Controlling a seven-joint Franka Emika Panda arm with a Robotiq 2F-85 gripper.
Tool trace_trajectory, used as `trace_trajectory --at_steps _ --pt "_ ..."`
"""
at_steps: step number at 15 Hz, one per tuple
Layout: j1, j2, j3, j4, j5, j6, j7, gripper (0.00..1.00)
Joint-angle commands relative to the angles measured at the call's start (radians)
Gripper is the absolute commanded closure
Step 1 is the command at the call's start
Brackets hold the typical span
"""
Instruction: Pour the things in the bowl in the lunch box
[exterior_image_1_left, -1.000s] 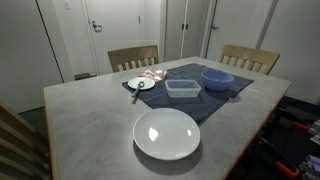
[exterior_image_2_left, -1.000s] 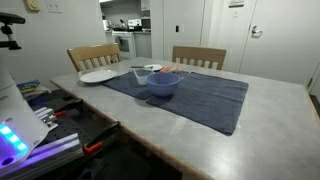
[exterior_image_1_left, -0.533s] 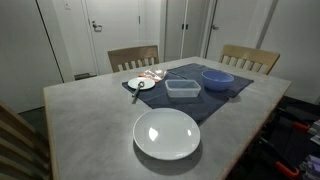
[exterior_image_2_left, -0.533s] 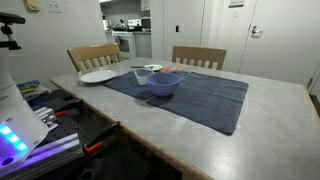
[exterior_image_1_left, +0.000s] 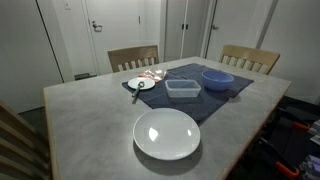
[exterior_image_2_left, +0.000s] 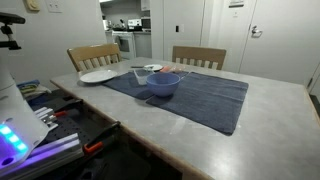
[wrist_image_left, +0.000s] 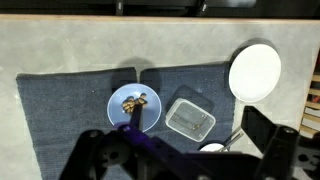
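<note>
The blue-purple bowl sits on a dark blue cloth and holds a few brown-yellow pieces. It shows in both exterior views. The clear lidless lunch box lies right beside it on the cloth, also in an exterior view. My gripper shows only in the wrist view. It hangs high above both, open and empty, with its fingers wide apart at the bottom of the picture.
A large white plate lies on the bare table near one edge. A small white saucer with a utensil sits at the cloth's end. Wooden chairs stand along the far side.
</note>
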Motion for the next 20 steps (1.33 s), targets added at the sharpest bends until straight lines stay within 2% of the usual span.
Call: trace_trajectory --at_steps 1,20 --pt "-0.026 0.005 0.019 0.003 0.011 -0.003 -0.012 0.0" --pt "-0.02 0.019 0.007 0.002 0.017 0.008 -0.038 0.0"
